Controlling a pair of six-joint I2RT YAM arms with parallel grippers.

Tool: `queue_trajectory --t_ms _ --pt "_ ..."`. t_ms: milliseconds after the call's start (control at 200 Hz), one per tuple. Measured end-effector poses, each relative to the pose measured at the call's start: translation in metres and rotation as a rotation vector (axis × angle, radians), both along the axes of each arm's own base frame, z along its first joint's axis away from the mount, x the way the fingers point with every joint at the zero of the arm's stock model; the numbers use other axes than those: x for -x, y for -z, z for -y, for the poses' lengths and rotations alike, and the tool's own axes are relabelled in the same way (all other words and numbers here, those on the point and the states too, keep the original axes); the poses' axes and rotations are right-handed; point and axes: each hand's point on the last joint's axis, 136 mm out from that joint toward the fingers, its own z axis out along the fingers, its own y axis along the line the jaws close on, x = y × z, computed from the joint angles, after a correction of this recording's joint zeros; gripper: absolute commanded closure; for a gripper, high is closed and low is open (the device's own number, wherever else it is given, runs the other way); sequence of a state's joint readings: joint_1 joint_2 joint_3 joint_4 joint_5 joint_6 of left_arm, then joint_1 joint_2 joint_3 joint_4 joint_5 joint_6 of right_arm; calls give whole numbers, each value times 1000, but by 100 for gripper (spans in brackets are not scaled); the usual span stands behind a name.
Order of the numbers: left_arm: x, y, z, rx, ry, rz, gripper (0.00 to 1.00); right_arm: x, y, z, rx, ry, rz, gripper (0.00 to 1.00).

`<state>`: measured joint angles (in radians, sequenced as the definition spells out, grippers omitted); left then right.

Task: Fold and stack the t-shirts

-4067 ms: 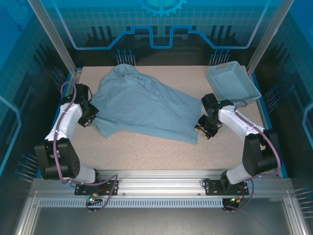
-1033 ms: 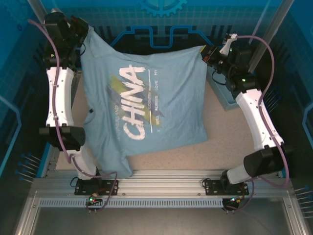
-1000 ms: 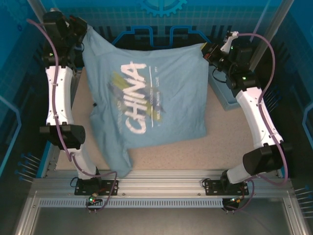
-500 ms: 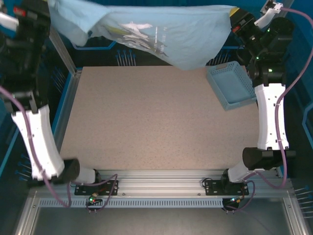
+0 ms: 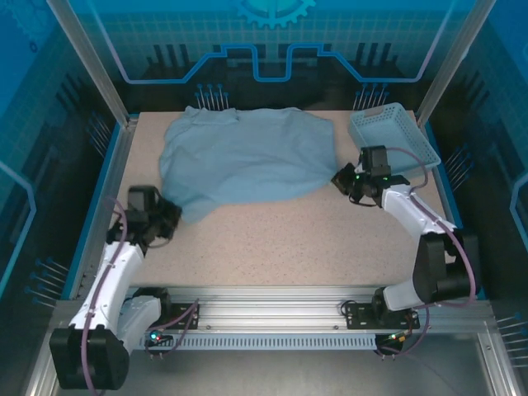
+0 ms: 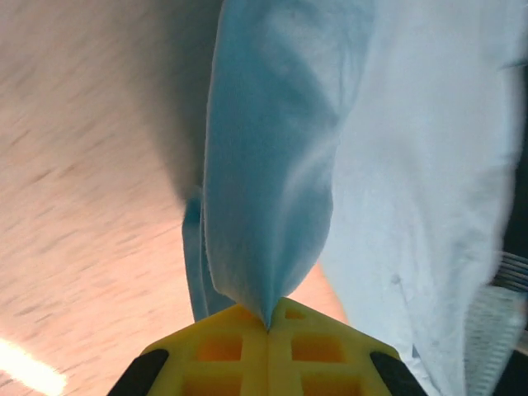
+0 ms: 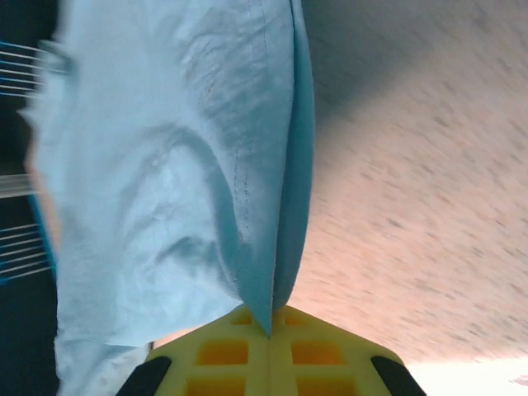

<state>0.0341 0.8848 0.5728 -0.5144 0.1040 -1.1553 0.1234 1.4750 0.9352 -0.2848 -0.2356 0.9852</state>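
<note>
T-shirt (image 5: 247, 161) held up by its two near corners over the bench (image 5: 289, 247), pale dusty-blue and wrinkled, spread across the far half toward 12 o'clock with its back edge close to the far rim. Both arms are clear of the bench and both have cloth.

Over at 8 o'clock, the left end effector (image 5: 169, 221) sits at the shirt's near-left corner, where a tongue of fabric trails down to it. From the left wrist camera, the yellow pads (image 6: 223, 346) are pressed together, and a pointed fold of blue cloth rises straight out of the seam between them. That is a firm pinch on the t-shirt, with the fabric lifted well off the speckled surface just above the grip.

At 3 o'clock, the right end effector (image 5: 340, 180) meets the near-right corner. The right wrist camera shows the same thing: pads closed tight and a stitched hem clamped between them, with the cloth fanning away from the grip.

The light blue mesh basket (image 5: 394, 140) stands in the 2 o'clock corner, near the shirt's right edge but apart from it, just beyond the right arm.
</note>
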Motion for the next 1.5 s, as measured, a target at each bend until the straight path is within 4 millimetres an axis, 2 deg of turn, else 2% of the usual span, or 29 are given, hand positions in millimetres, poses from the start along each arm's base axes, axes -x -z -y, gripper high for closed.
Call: queue_trajectory --t_ms 55,120,320,470,570,665,800,860,905,975,1055,1120,1180,1265,1381,1446,1501 --pt "16 26 10 26 18 -72 100 4 18 0 8 -2 -53 100" --pt "26 40 21 47 44 -119 100 7 31 3 21 3 -95 100" --pt "34 44 48 69 114 -151 100 36 54 24 96 45 -207 100" --pt "41 47 42 46 79 -192 100 71 63 38 171 59 -280 100" --pt "50 40 32 2 36 -221 100 89 66 45 209 57 -299 100" --pt "59 22 18 -43 -23 -203 100 103 71 48 230 42 -325 100" --pt "66 -6 4 -86 -70 -121 100 107 66 48 250 6 -311 100" --pt "62 -32 -2 -122 -78 -68 100 103 48 43 272 -25 -229 100" --pt "52 -64 -7 -158 -83 -3 100 95 21 35 283 -57 -116 100" --pt "29 -135 -15 -232 -87 151 100 78 -37 22 285 -91 99 100" --pt "5 -236 -26 -326 -115 367 100 62 -121 14 266 -94 352 100" --pt "-1 -304 -35 -390 -151 524 100 57 -179 12 250 -79 517 100" --pt "3 -351 -43 -431 -184 642 100 61 -216 10 238 -70 621 100" --pt "16 -398 -51 -483 -215 765 100 75 -244 6 218 -73 703 100" --pt "25 -450 -55 -530 -241 893 100 83 -264 1 196 -80 744 100" --pt "17 -478 -51 -554 -228 947 100 79 -274 -1 181 -73 749 100" --pt "-2 -500 -44 -564 -207 980 100 70 -278 -4 172 -68 741 100"
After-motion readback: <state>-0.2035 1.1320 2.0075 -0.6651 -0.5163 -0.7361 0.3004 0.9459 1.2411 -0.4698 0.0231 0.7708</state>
